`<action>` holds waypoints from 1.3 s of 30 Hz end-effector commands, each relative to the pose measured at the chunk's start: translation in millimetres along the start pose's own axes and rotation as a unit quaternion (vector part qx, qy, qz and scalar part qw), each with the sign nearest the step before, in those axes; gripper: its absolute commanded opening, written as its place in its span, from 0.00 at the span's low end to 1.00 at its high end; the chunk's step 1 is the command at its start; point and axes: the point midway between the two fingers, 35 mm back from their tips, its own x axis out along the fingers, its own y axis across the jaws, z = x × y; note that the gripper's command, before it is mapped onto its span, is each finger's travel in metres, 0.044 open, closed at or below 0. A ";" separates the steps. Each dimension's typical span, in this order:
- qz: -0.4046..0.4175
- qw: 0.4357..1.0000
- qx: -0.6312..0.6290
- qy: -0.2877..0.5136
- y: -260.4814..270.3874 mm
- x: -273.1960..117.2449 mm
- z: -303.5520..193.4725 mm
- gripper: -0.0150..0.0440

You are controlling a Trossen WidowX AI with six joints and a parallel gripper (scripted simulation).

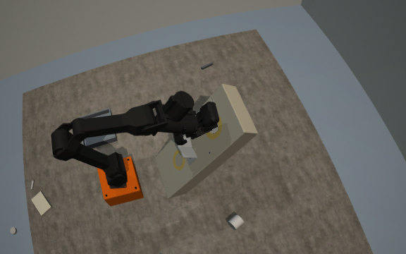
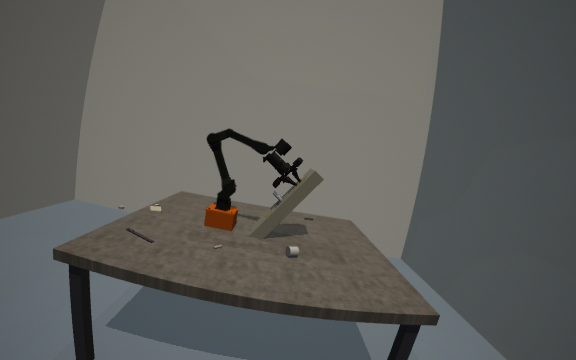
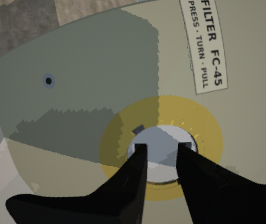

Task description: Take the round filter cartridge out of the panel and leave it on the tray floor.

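The round pale filter cartridge (image 3: 160,137) sits in the tilted service panel (image 1: 171,181) (image 2: 288,210) (image 3: 24,95), inside a yellow ring (image 1: 213,136) (image 3: 211,147). A dark notch (image 3: 139,129) shows at its upper left edge in the wrist view. My gripper (image 3: 160,149) (image 2: 298,183) is partly open in front of the cartridge, with the two fingertips at its face, one on each side of the middle. The fingertips cover the slots. The grey-blue tray (image 1: 111,141) lies behind the arm in the top view, partly hidden by it.
A white flap (image 1: 187,152) stands out from the panel beside a second yellow ring (image 1: 175,163). A label (image 3: 206,55) is near the cartridge. A white cylinder (image 1: 235,221) (image 2: 292,251), a dark bar (image 1: 206,65) and a beige block (image 1: 41,203) (image 2: 155,209) lie around.
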 end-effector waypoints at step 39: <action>0.000 0.875 0.485 0.000 -3.3 -28.0 0.6 0.25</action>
